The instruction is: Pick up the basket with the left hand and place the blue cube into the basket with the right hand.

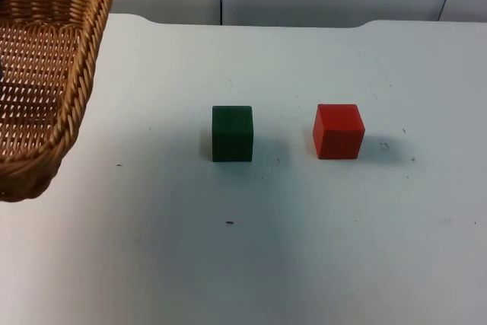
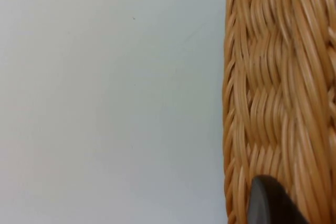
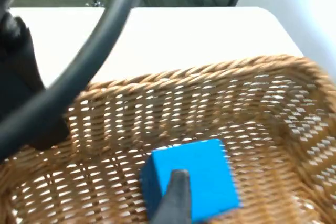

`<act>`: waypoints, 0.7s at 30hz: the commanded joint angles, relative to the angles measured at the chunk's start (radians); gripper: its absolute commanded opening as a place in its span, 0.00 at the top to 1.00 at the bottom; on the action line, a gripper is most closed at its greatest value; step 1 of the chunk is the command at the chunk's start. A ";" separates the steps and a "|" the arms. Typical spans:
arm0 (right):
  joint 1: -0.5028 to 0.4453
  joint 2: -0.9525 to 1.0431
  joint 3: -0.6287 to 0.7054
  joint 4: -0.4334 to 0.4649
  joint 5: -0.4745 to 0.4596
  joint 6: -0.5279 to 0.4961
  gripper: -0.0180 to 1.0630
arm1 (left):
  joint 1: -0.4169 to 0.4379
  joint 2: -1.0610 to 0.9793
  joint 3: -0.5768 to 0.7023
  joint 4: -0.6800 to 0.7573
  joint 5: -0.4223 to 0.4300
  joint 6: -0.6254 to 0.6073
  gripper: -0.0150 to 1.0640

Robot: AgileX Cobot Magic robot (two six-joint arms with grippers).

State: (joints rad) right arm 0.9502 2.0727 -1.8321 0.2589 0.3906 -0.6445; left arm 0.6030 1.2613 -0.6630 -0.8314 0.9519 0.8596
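A: Where's my right tool [image 3: 176, 203]?

B: Over the basket [image 3: 273, 103]. In the right wrist view one black fingertip stands in front of the blue cube [image 3: 194, 179], and the cube sits inside the basket on the woven bottom. I can't tell whether that tool is spread or pinching the cube.

A: And my left tool [image 2: 270, 203]?

B: Its fingertip lies against the basket's wicker wall [image 2: 278, 93], with the white counter [image 2: 105, 103] beside it. It's pinching the wicker.

A: Further out?

B: From the top, I see the basket [image 1: 46, 74] at the left edge, tilted and raised. A green cube [image 1: 232, 133] and a red cube [image 1: 338, 131] sit apart on the counter [image 1: 304, 249].
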 commanded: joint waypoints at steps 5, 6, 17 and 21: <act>-0.052 -0.188 -0.008 -0.001 0.127 0.011 0.31 | -0.007 0.025 -0.010 -0.098 -0.008 0.032 0.99; -0.052 -0.188 -0.008 -0.001 0.127 0.011 0.31 | -0.007 0.025 -0.010 -0.098 -0.008 0.032 0.99; -0.067 -0.372 0.141 -0.001 0.190 -0.017 0.31 | -0.007 0.214 -0.017 -0.240 -0.023 0.184 0.99; -0.067 -0.480 0.318 -0.001 0.085 -0.017 0.31 | -0.031 0.309 -0.055 -0.253 -0.020 0.214 0.99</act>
State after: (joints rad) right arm 0.8866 1.6551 -1.6028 0.2565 0.5437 -0.6542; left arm 0.5926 1.5309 -0.6869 -1.0254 0.9116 1.0462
